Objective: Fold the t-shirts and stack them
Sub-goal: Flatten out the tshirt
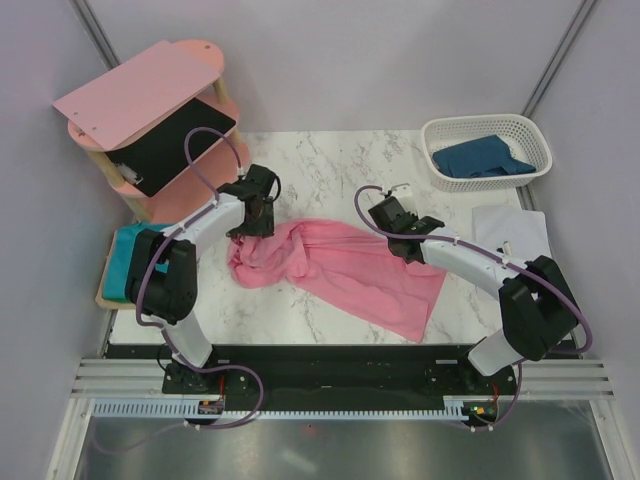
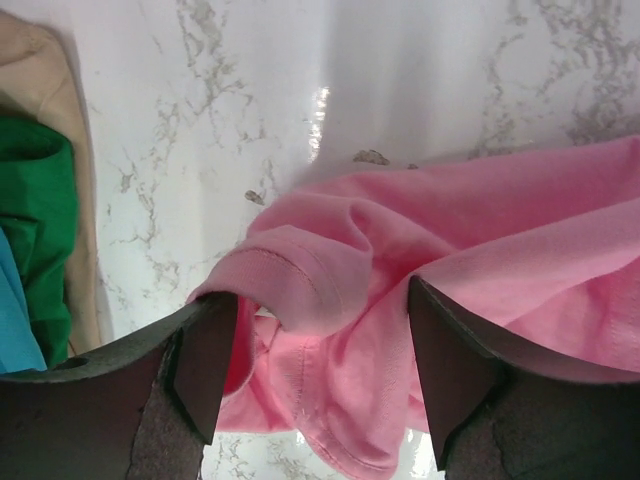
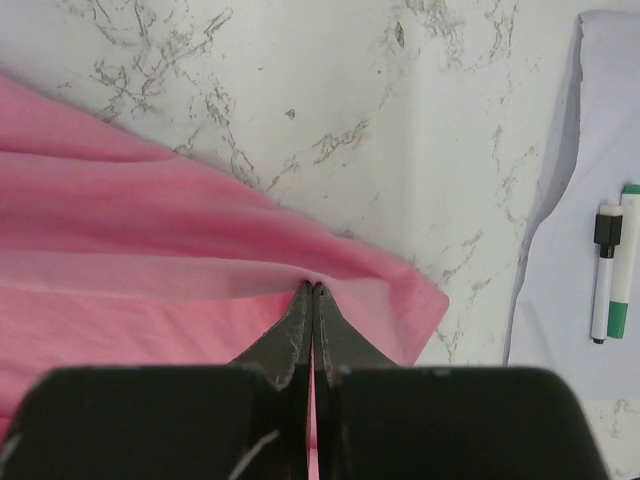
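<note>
The light pink t-shirt lies crumpled and spread across the middle of the marble table. My left gripper is open at its left end, its fingers straddling a bunched, hemmed fold of pink cloth. My right gripper is shut on the shirt's upper right edge, pinching a thin fold of the fabric and lifting it slightly. A teal t-shirt rests on a wooden board at the table's left edge. A dark blue t-shirt sits in the white basket.
A pink wooden shelf unit stands at the back left with a black panel on its middle shelf. A white sheet with markers lies at the right. Bare marble shows behind the shirt.
</note>
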